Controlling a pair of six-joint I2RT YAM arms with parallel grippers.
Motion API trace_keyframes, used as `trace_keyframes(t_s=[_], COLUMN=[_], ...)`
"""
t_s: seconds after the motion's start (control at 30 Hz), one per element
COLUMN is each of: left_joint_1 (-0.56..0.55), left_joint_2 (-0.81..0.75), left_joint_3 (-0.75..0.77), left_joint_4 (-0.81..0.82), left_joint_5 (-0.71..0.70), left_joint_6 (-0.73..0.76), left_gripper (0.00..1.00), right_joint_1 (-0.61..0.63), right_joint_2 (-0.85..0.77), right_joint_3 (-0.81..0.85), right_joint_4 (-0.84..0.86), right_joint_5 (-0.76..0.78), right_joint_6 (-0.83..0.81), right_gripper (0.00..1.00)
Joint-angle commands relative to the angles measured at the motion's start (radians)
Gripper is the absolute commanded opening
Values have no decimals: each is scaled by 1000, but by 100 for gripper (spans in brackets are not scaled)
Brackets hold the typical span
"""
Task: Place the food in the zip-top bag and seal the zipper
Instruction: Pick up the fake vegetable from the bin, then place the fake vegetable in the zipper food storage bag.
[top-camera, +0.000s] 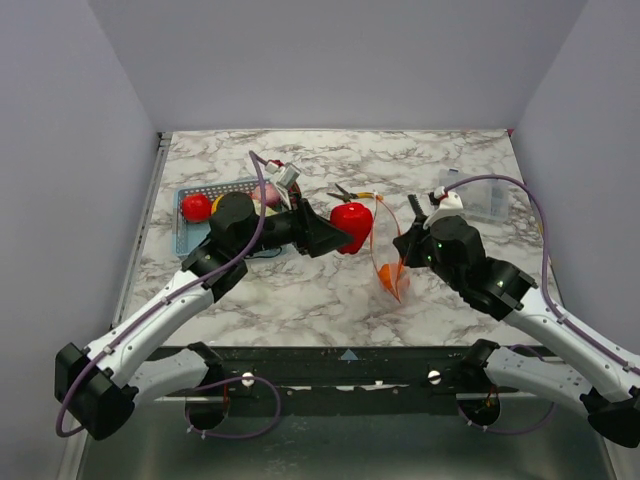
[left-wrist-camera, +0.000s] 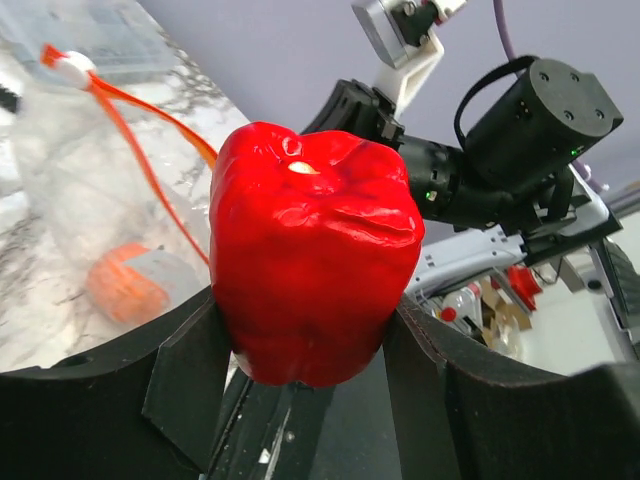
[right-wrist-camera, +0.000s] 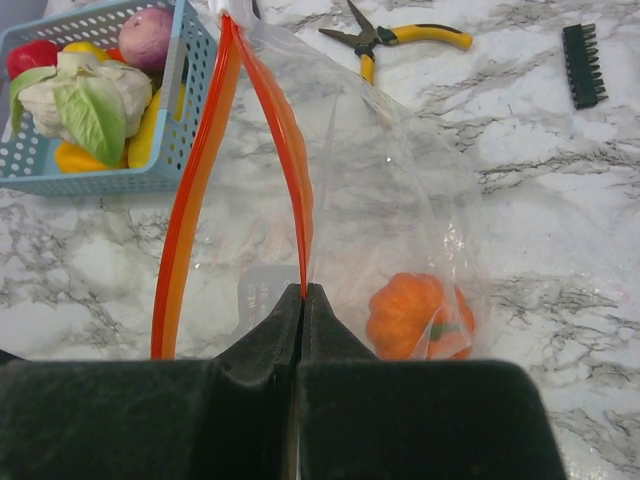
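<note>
In left tool (left-wrist-camera: 305, 365): glossy lobed red pepper (left-wrist-camera: 312, 250); crinkly clear bag (right-wrist-camera: 400, 200), probably pumpkin (right-wrist-camera: 415, 315) inside.

White counter (top-camera: 300, 310), grey-veined like marble. Behind the counter, a plain pale grey back wall (top-camera: 340, 60). Left and right of the counter, a matching left panel (top-camera: 60, 150) and right panel (top-camera: 590, 120). Along the counter's near edge, a dark rail (top-camera: 340, 362). Soft, even light; faint shadows.

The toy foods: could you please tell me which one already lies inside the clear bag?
The small orange pumpkin, low in the zip-top bag. The left end effector holds the red pepper; the rest sit in the blue basket.
</note>
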Motion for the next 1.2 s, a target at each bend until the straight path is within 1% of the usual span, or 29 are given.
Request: trace_keyframes(t_s=[0.0,0.1,0.23,0.3,0.47,0.53,0.63,0.7,0.73,0.87,0.97,1.07,1.13,1.17], left_joint_1=[-58,-77,-88,-95,-118,-123,-126,-126,-126,-128,-129,-129,-129,-129], left_joint_2=[73,127,190,229,254,246,233,237,240,260,283,314,313,306], left_joint_3=[11,15,56,84,96,101,75,41,26,-48,-64,-74,-80,-77], left_joint_4=[135,163,134,131,227,228,258,319,378,528,531,520,464,400], left_joint_5=[50,48,37,57,81,53,-21,-74,-98,-203,-247,-247,-264,-275], left_joint_6=[-23,-47,-65,-85,-177,-204,-297,-374,-400,-465,-459,-452,-429,-411], left_gripper=[34,34,33,31,31,31,31,31,32,33,33,32,29,28], right_joint_1=[4,4,5,4,4,4,4,5,4,4,4,4,4,4], right_joint_2=[2,6,6,8,14,12,5,-1,-7,-26,-38,-42,-41,-41], right_joint_3=[35,44,51,52,58,59,59,57,54,41,28,16,16,18], right_joint_4=[25,24,30,35,32,32,32,37,40,57,71,89,92,91], right_joint_5=[-26,-34,-46,-52,-56,-55,-55,-55,-56,-55,-60,-75,-78,-78], right_joint_6=[15,14,16,15,11,12,17,24,29,67,95,112,115,116], right_gripper=[0,0,0,0,0,0,0,0,0,0,0,0,0,0])
